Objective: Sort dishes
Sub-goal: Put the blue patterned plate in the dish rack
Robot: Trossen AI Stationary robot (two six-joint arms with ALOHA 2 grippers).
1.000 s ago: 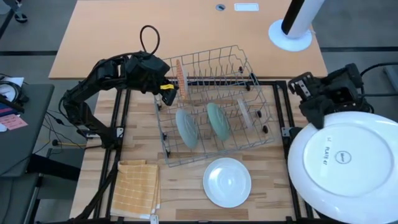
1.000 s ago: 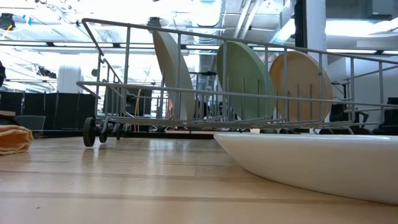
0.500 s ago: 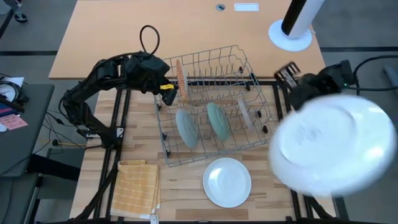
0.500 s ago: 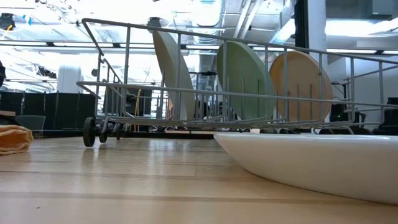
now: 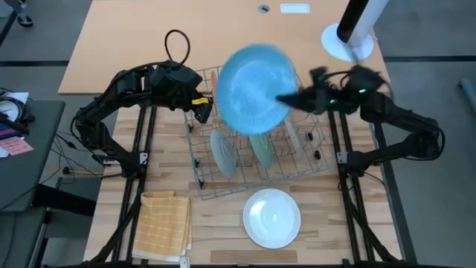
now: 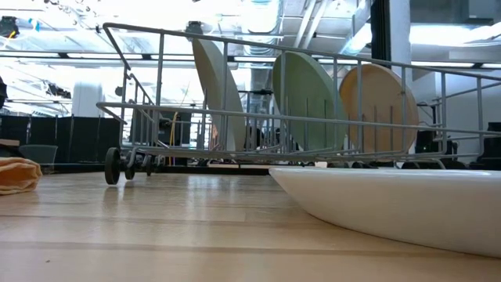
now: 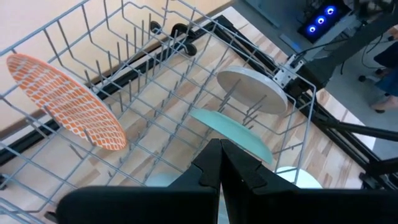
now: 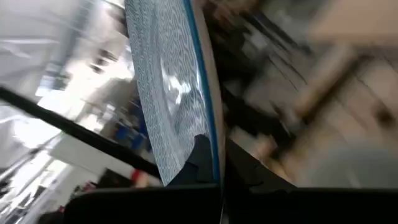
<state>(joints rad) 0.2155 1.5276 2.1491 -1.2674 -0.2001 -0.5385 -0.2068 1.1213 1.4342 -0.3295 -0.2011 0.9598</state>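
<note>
My right gripper (image 5: 288, 97) reaches over the grey wire rack (image 5: 277, 61) and is shut on a blue patterned plate (image 5: 251, 83). That plate is blurred in the high view. In the rack an orange-red patterned plate (image 5: 216, 92), two pale teal plates (image 5: 223, 152) (image 5: 261, 145) and a beige plate (image 5: 293, 136) stand on edge between the wires. A white plate (image 5: 272, 217) lies flat on the table in front of the rack. My left gripper (image 5: 199, 104) hangs shut over the rack's left end, touching nothing. My right gripper pinches the blue plate's rim (image 8: 210, 149) between its two fingers, on the edge nearest the table's right side (image 5: 282, 99). The fingers come from the right. The plate is lifted clear above the rack and tilted, its blue face showing from above.
A yellow checked cloth (image 5: 165, 225) lies at the near left of the table. A white lamp base (image 5: 347, 41) sits on the far tabletop. In the low view the white plate (image 6: 391, 205) fills the near right.
My right gripper has swung from the table's right edge toward the left and far side, ending over the rack. The plate it carries has turned over: its white underside faced up before, and now its blue face does. The left arm has kept still.
</note>
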